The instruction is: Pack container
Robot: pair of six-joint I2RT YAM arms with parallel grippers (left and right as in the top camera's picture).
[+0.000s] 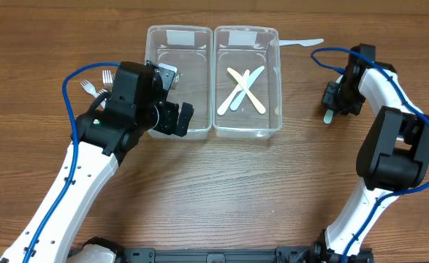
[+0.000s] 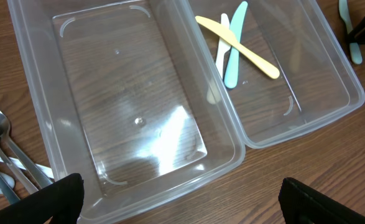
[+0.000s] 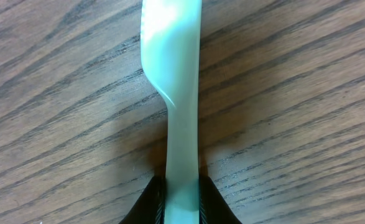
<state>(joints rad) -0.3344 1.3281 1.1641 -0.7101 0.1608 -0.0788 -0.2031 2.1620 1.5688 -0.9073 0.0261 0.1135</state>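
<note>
Pinching the narrow handle of a pale green knife [image 3: 173, 93], the right gripper [image 3: 183, 208] has its two black fingers pressed against the handle's sides, so it is closed on it. The knife is smooth, matte plastic, thin and flat, with a blade that widens in a soft curve. It lies flat on the table [image 3: 306, 74], brown wood with fine dark grain lines. In the overhead view this knife sits well to the right of the boxes.

Two clear plastic boxes, rectangular with rounded corners and thick rims, stand side by side with their long sides touching. The left box [image 2: 38, 93] has a glossy floor that catches the light and shows the wood through it. The right box [image 2: 306, 122] holds three flat plastic knives: a yellow knife [image 2: 257, 61] lying across a white knife [image 2: 221, 46] and a mint knife [image 2: 232, 62]. Shiny silvery forks [image 2: 2, 134] lie on the table just left of the left box. Another white knife [image 1: 302, 42] lies just right of the right box's far end.

The right arm, white links with black joints and a blue cable, rises from the near edge and folds over so its wrist points down at the table. The left arm reaches in from the near left corner. The left gripper [image 1: 176, 98] hangs over the near end of the left box, jaws spread wide, holding nothing.
</note>
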